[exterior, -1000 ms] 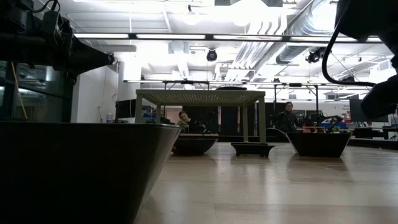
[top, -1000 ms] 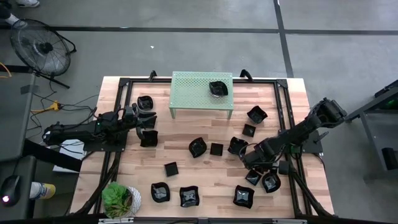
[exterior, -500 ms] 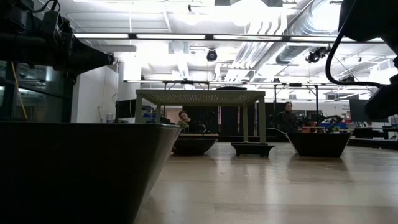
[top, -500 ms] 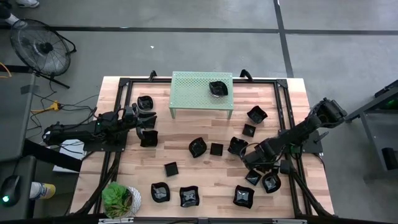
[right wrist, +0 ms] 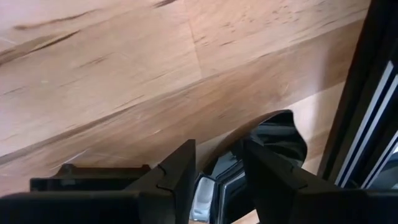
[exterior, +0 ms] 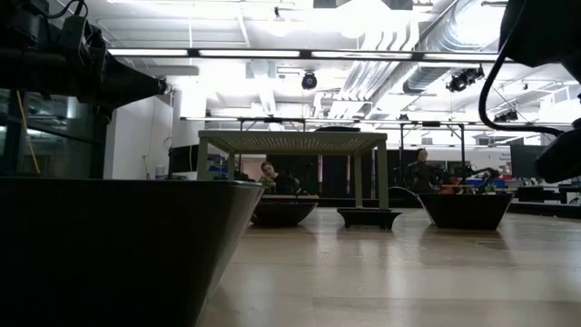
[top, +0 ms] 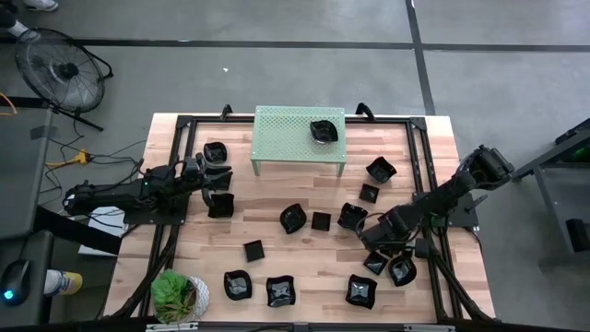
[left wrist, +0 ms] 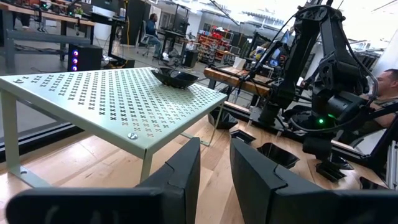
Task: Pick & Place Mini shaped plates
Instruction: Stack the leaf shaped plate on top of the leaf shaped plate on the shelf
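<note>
Only one mini shaped plate [top: 322, 130] placed so far on the pale green shelf [top: 277, 129], by the look of it; the other plates [top: 293, 218] scattered over the wooden table [top: 277, 258], well apart from the shelf, so most of the job judged still ahead. Right gripper [top: 378, 247] down low over the plates at the table's right edge, fingers [right wrist: 177, 171] apart with a glossy plate rim [right wrist: 214, 174] between them, grip not yet sure. Left gripper [top: 210, 180] parked beside the shelf, fingers [left wrist: 183, 174] slightly apart, nothing held.
</note>
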`<state>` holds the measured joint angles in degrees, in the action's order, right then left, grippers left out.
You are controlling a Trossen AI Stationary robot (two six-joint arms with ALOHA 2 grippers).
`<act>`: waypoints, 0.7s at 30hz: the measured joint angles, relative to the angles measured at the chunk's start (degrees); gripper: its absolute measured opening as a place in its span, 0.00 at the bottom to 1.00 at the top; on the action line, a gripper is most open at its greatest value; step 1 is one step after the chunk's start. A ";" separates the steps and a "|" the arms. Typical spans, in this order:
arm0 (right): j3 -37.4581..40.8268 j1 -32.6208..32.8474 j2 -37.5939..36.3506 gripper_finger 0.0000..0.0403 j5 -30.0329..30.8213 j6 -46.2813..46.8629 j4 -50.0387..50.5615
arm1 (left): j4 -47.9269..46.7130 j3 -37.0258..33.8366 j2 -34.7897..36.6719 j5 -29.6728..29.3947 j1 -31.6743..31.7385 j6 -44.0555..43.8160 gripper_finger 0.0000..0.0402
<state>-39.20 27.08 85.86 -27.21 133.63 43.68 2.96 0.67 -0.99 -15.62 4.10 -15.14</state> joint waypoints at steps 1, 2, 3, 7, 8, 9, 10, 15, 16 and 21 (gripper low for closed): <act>0.00 -0.04 0.00 0.30 0.01 -0.06 -0.03 | 0.01 0.00 0.00 0.00 0.01 0.01 0.21; 0.00 -0.04 0.00 0.29 0.01 -0.10 -0.07 | 0.02 0.00 0.01 -0.02 0.02 -0.01 0.21; 0.00 -0.04 0.00 0.27 0.05 -0.14 -0.09 | 0.02 0.00 0.01 0.00 0.02 0.01 0.21; 0.00 -0.04 0.00 0.19 0.02 -0.54 -0.37 | 0.02 0.00 0.00 0.00 0.02 0.01 0.21; 0.00 -0.04 0.00 0.18 0.04 -0.58 -0.53 | 0.01 0.00 0.01 -0.02 0.01 0.01 0.21; 0.00 -0.04 0.00 0.16 0.06 -0.61 -0.68 | 0.01 0.00 0.01 -0.01 0.02 0.00 0.21; 0.00 -0.04 0.00 0.15 0.05 -0.64 -0.88 | 0.00 0.00 0.01 -0.02 0.02 0.01 0.21; -0.02 -0.04 0.00 0.11 0.07 -1.01 -1.11 | 0.01 0.00 0.00 -0.01 0.02 0.00 0.21; -0.02 -0.04 0.00 0.11 0.07 -1.03 -1.13 | 0.02 0.00 -0.01 -0.02 0.02 0.00 0.21; -0.02 -0.04 0.00 0.08 0.05 -1.40 -1.14 | 0.01 0.00 0.00 0.00 0.00 0.01 0.21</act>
<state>-39.22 27.05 85.86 -27.16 132.23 42.54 2.97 0.67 -0.98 -15.62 4.10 -15.14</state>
